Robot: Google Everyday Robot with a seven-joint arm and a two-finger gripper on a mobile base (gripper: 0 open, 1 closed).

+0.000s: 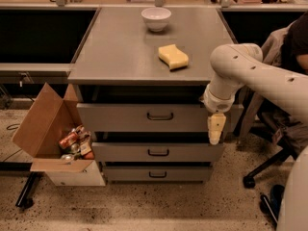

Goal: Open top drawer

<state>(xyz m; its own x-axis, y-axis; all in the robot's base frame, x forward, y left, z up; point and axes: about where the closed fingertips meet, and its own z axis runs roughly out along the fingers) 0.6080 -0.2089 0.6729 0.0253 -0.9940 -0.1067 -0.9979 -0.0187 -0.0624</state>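
A grey counter (120, 52) stands on speckled floor (144, 206), office chair (260, 170) beside.
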